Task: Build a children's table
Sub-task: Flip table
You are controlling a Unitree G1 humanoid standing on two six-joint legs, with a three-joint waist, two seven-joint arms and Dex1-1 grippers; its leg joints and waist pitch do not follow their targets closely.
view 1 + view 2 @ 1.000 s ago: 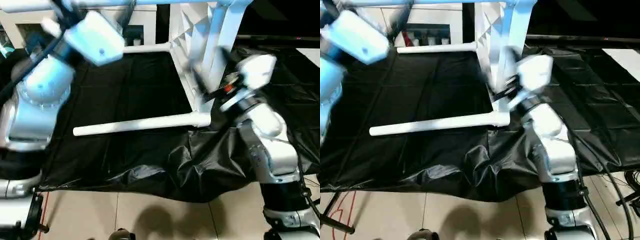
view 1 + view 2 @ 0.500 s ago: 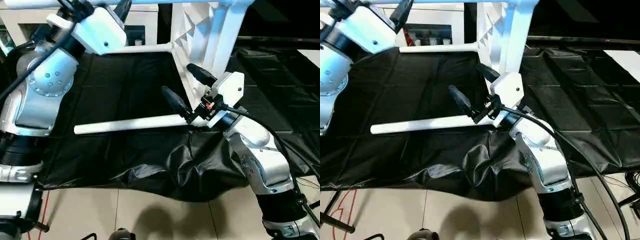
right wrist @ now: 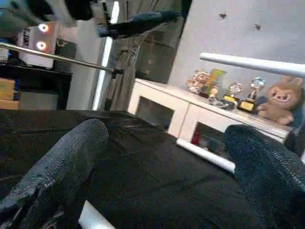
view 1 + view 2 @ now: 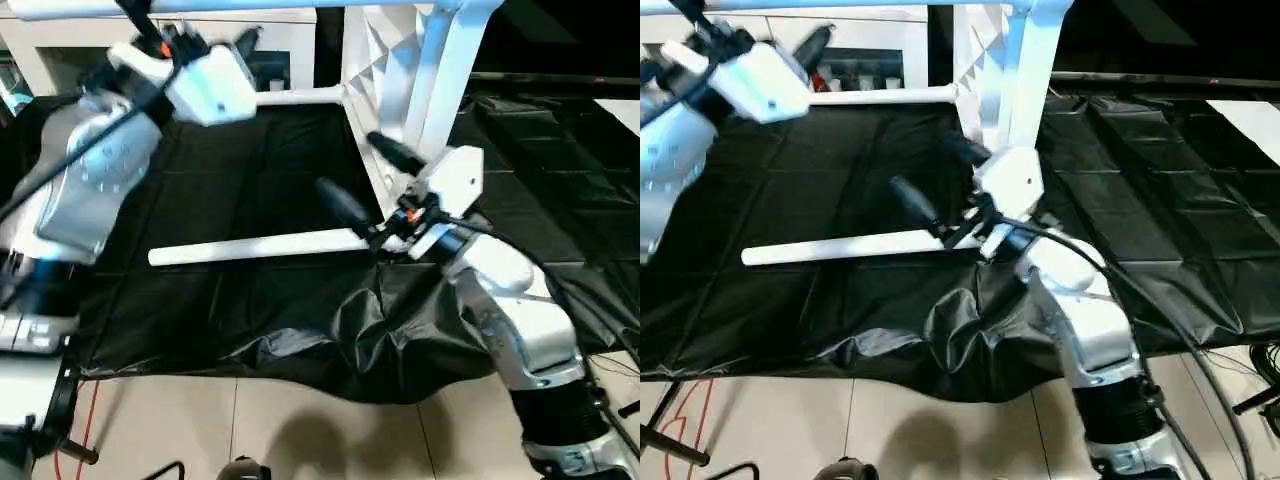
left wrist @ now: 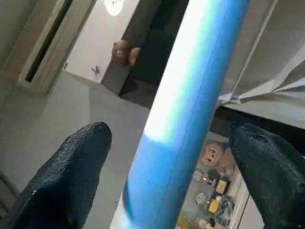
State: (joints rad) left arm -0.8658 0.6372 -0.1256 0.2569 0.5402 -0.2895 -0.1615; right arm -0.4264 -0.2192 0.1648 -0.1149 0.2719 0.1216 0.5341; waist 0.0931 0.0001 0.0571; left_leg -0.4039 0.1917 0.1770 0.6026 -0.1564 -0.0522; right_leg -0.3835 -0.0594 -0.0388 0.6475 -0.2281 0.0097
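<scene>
The children's table [image 4: 400, 60] stands on its side on the black sheet [image 4: 250, 170], its ribbed underside facing the left side of the sheet. Its legs run level from the corner sockets, long axes parallel to the sheet's near edge.

The lower near leg [image 4: 255, 247] lies just above the sheet, socket end at the tabletop's lower near corner. The right gripper [image 4: 360, 180] is at that socket end, nearer than the left arm. Its fingers [image 4: 340, 205] are spread wide. Both fingers are in the air above and beyond the leg's root. It holds nothing.

The upper leg [image 5: 186, 109] runs above the sheet's far edge. The left gripper [image 5: 167, 157] brackets it, the leg passing between the two pads [image 5: 71, 162] crosswise to the fingers. The jaws stand wide apart with clearance on both sides, so nothing is clamped.

Judgement: either gripper must close across its leg before the table can be shifted.
</scene>
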